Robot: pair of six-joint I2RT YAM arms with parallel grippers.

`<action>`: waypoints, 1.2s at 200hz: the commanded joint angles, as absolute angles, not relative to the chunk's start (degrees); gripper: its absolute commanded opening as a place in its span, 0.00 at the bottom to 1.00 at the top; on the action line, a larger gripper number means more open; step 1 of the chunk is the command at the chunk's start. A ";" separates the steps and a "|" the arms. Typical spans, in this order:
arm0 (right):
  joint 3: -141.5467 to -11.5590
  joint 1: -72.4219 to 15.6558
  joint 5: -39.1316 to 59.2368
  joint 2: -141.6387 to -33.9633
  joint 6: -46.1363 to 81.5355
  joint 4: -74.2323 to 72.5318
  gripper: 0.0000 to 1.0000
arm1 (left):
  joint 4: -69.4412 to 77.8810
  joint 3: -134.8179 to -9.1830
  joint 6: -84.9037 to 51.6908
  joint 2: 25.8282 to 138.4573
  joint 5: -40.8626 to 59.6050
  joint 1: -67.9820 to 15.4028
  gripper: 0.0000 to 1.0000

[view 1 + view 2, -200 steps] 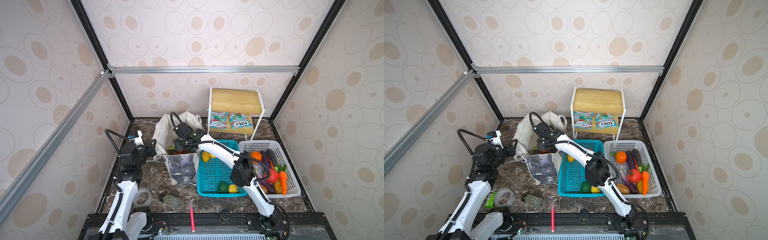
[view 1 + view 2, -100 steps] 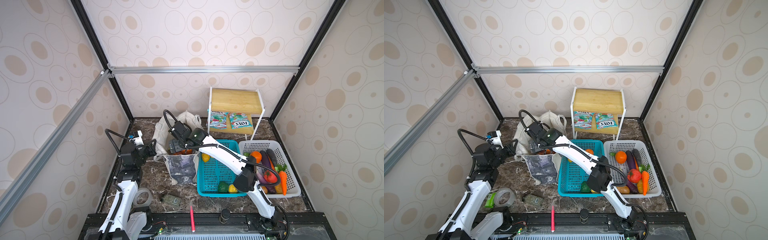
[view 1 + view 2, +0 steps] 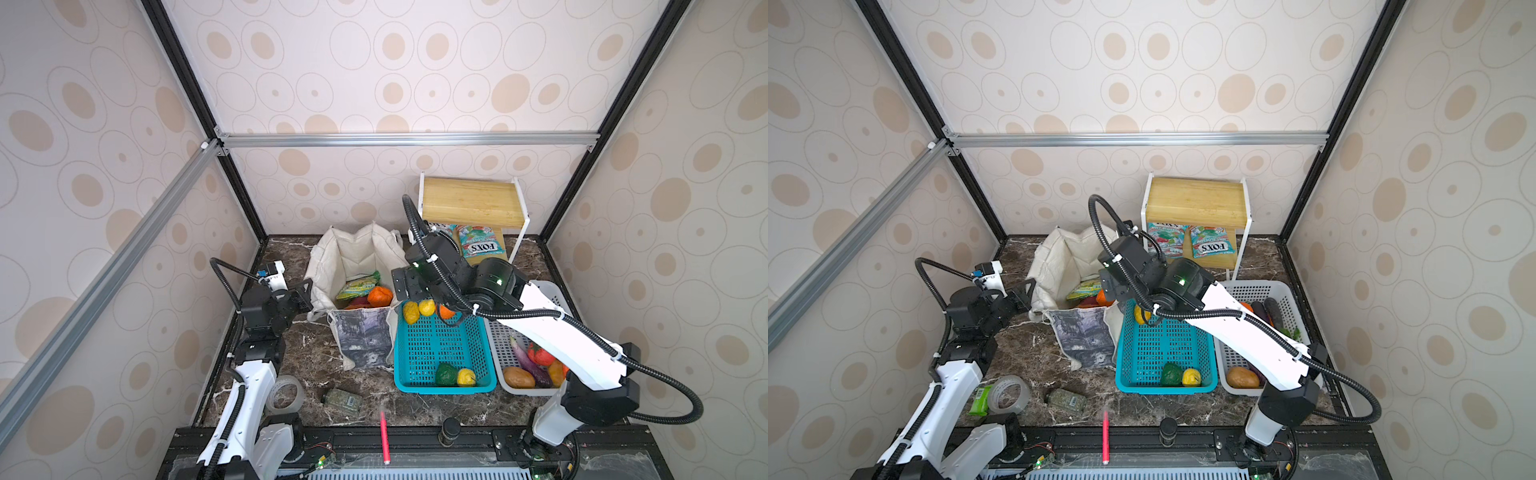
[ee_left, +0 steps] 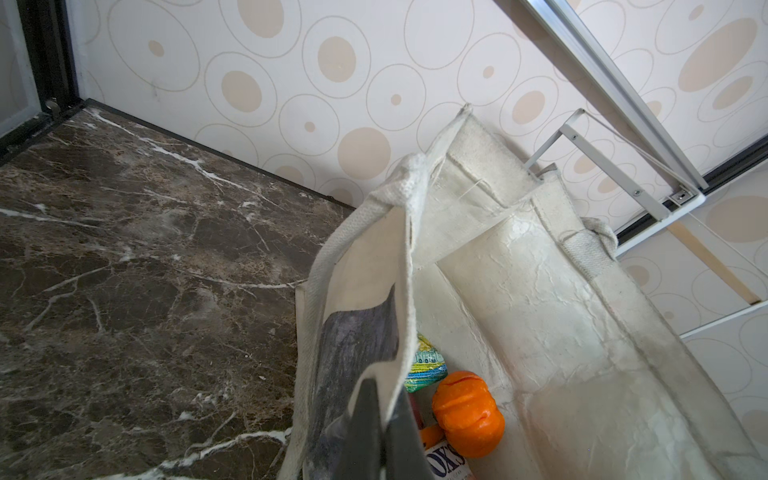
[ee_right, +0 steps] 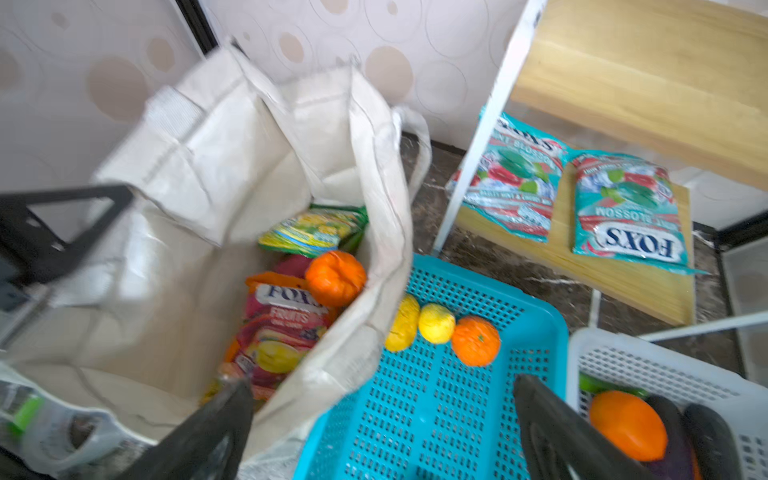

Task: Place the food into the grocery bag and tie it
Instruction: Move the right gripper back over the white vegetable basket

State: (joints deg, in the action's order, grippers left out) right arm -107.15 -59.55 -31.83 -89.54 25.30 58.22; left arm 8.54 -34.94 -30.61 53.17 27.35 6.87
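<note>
Status check: imo roughly halfway thru the loading. The grocery bag (image 3: 357, 257) stands open at the back of the counter (image 3: 316, 357), right up against the teal basket (image 3: 440, 388).

Already inside: the small orange pumpkin (image 5: 336, 277), a green packet (image 5: 316, 230) and an orange-red packet (image 5: 282, 328). There's also smth pink under the pumpkin, prob the dragon fruit, but it's mostly hidden.

Left tool (image 4: 384, 399) is pinched tight on the bag's rim fabric on its own side, which props the mouth open. Right tool (image 5: 382, 384) has its jaws spread wide w/ nothing in them. It hovers above where the bag wall meets the teal basket.

Left to do:
- two yellow fruits (image 5: 436, 323) and an orange (image 5: 476, 340) in the back corner of the teal basket, just beside the bag
- a green piece (image 3: 445, 373) and a yellow piece (image 3: 466, 376) at the basket's front edge

The white basket (image 5: 623, 345) next door holds veg (image 3: 517, 377). Two teal candy bags (image 5: 627, 216) lie on the lower board of the shelf (image 3: 471, 201). Can't tell if those count.

The handles (image 5: 419, 145) hang loose, so tying hasn't started. My guess for the next grab is one of the yellow fruits, since they're closest.
</note>
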 commanded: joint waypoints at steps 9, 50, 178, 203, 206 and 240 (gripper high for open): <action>-93.05 -59.04 -34.34 -76.97 22.90 53.74 1.00 | 9.84 -35.16 -30.71 53.47 28.31 7.23 0.00; -71.36 -53.13 -38.40 -56.45 26.28 42.84 1.00 | 9.79 -35.11 -30.64 53.42 28.30 7.32 0.00; -53.87 -5.22 -9.66 -61.97 30.34 40.58 0.98 | 10.00 -35.06 -30.94 53.98 28.72 7.33 0.00; -54.62 -0.02 -4.16 -67.75 28.92 37.77 0.98 | 10.15 -35.15 -31.01 54.27 29.00 7.37 0.00; -54.60 0.38 -3.65 -68.26 28.66 37.25 0.98 | 10.05 -35.14 -30.96 54.32 29.00 7.37 0.00; -54.27 4.47 0.85 -73.69 26.17 32.50 0.98 | 9.97 -35.15 -30.83 54.44 28.79 7.32 0.00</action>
